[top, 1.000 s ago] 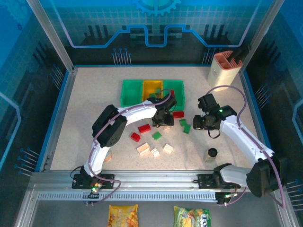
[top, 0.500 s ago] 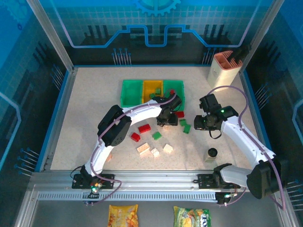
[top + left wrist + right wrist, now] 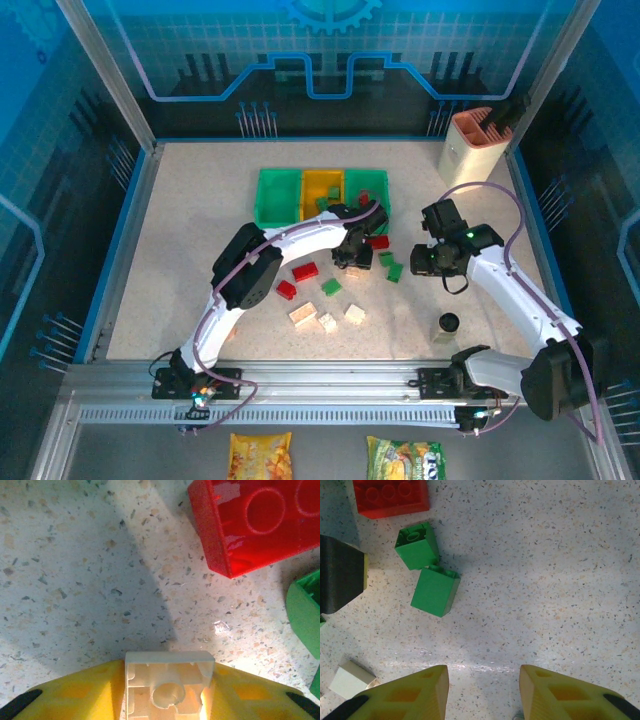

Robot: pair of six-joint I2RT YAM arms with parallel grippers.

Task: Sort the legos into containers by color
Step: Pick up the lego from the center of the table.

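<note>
Left wrist view is showing left jaws pinching a cream lego (image 3: 169, 687) by a red lego (image 3: 250, 520) on the table (image 3: 75, 580), likely needing lifting to the containers (image 3: 278, 200) next; right jaws are hanging parted, empty.

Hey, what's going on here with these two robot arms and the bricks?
A color sort into the bins is under way. The left gripper holds a cream brick between its jaws, beside a red brick. The right gripper hovers over the table, jaws open and empty, near two green bricks. Other bricks lie loose.
</note>
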